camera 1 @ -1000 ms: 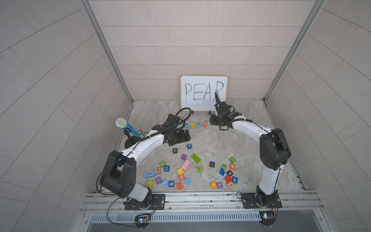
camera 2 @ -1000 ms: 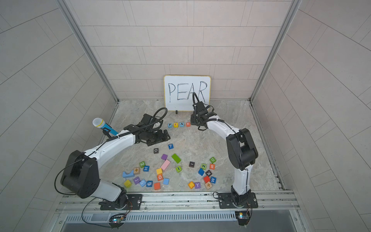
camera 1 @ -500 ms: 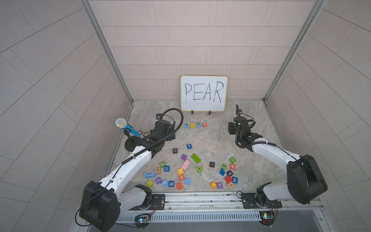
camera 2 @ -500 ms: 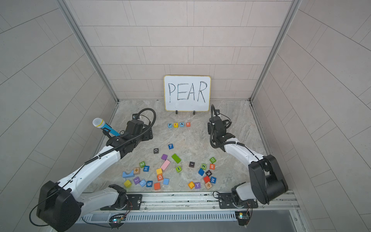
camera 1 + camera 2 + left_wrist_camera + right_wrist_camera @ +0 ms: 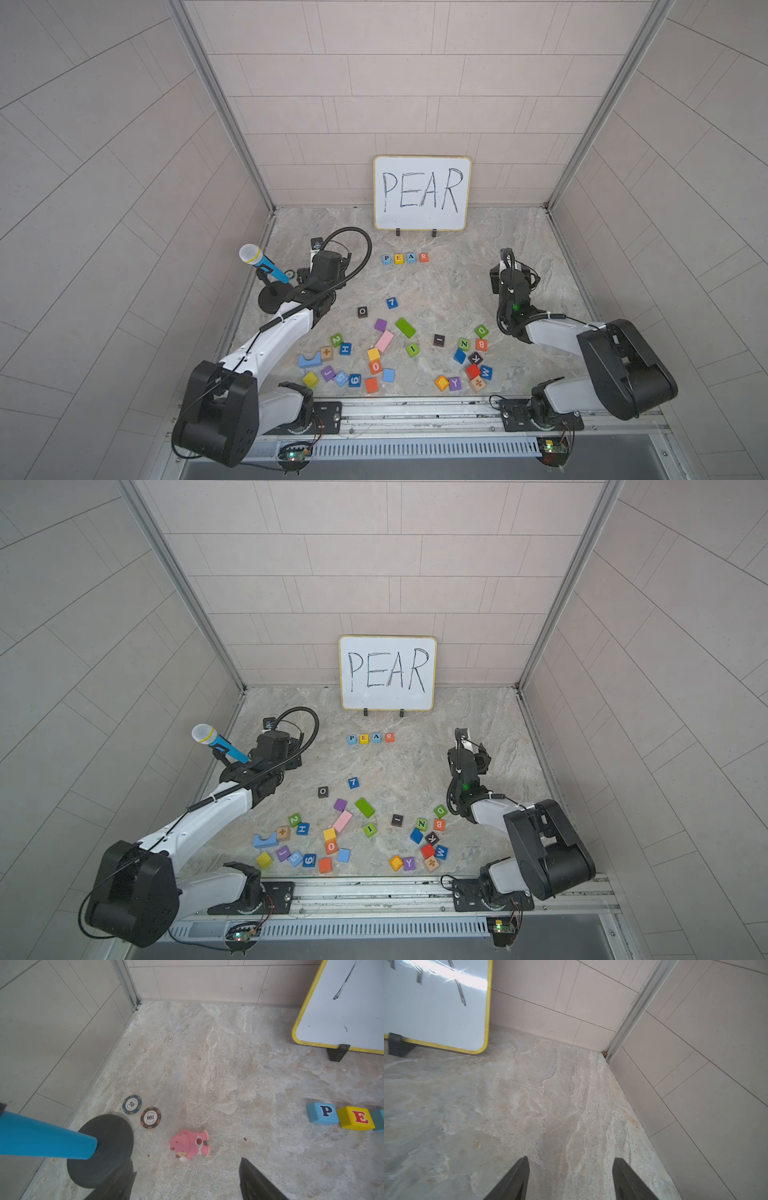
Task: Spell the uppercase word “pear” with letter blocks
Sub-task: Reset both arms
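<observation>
- Letter blocks sit just where they sat a second ago. The light-blue P [image 5: 387, 258], yellow E [image 5: 399, 258], light-blue A [image 5: 411, 257] and orange R [image 5: 423, 257] stand side by side in a row at the far middle of the table [image 5: 453, 286], just in front of the whiteboard [image 5: 422, 193].
- A second ago the left arm [image 5: 282, 332] and right arm [image 5: 548, 332] both reached in at that row. Now each has drawn back to its own side, well apart from the blocks.
- The left gripper [image 5: 186, 1167] is near the blue microphone [image 5: 262, 264] at the left, jaws spread with nothing between them.
- The right gripper [image 5: 571, 1159] faces the far right corner, jaws likewise parted and empty.
- The board reads "PEAR" in black marker.
- Two chips by the microphone read "50" [image 5: 132, 1104] and "100" [image 5: 150, 1118].
- Among the loose blocks on the near side I can read a blue 7 [image 5: 391, 303], black O [image 5: 362, 311], blue H [image 5: 345, 348], green N [image 5: 464, 343] and orange B [image 5: 481, 344].
</observation>
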You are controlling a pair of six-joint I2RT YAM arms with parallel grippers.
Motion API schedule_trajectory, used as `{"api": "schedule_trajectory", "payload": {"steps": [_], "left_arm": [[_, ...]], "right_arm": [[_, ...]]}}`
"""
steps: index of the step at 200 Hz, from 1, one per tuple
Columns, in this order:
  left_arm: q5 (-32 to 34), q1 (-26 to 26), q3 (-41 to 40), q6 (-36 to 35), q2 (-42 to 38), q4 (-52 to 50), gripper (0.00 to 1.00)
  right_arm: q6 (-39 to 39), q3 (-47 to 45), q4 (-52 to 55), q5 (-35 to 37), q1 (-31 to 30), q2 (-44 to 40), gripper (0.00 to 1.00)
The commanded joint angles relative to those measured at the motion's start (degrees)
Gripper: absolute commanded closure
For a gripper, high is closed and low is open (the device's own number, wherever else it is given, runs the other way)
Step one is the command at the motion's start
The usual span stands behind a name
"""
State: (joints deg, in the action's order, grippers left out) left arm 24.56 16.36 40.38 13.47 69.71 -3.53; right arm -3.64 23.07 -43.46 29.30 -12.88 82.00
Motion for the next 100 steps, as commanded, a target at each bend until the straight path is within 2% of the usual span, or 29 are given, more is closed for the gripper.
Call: {"api": "schedule_trajectory", "payload": {"steps": [1,32,47,60,72,87,89,91,93,100], "left_arm": [[2.3,-0.1,-4.8,-7.3,0.6,11.1,0.19],[2.5,-0.8,-14.2,-17.5,5.3,34.1,0.21],[1.6,-2.6,-13.8,-17.7,9.0,35.5,0.22],[1.1,-4.0,-13.9,-15.9,11.2,38.2,0.22],[-2.0,-5.0,-13.7,-17.4,12.6,40.4,0.23],[-2.5,-5.7,-13.6,-18.0,14.7,42.1,0.23],[-2.3,-5.7,-13.7,-17.8,15.2,42.6,0.23],[-2.1,-5.8,-13.8,-17.6,15.6,43.5,0.23],[-1.9,-6.1,-13.9,-17.5,16.0,44.4,0.23],[-2.2,-6.8,-13.9,-16.8,16.4,44.9,0.23]], "right_arm": [[2.3,-3.1,-10.6,-3.4,3.7,3.4,0.34],[3.3,-4.3,-18.5,-7.6,5.8,9.4,0.34],[3.8,-3.5,-14.5,-9.9,6.6,8.1,0.33],[4.1,-4.1,-16.4,-12.8,7.5,8.6,0.33],[3.4,-4.0,-15.5,-17.4,8.2,8.2,0.31],[2.7,-3.5,-14.3,-23.6,9.4,8.2,0.30],[2.7,-3.3,-14.0,-24.2,9.5,8.1,0.27],[2.7,-3.1,-13.4,-24.7,9.7,8.0,0.12],[2.7,-3.0,-13.0,-25.1,9.8,8.0,0.03],[3.0,-2.9,-13.0,-25.9,10.2,8.0,0.00]]}}
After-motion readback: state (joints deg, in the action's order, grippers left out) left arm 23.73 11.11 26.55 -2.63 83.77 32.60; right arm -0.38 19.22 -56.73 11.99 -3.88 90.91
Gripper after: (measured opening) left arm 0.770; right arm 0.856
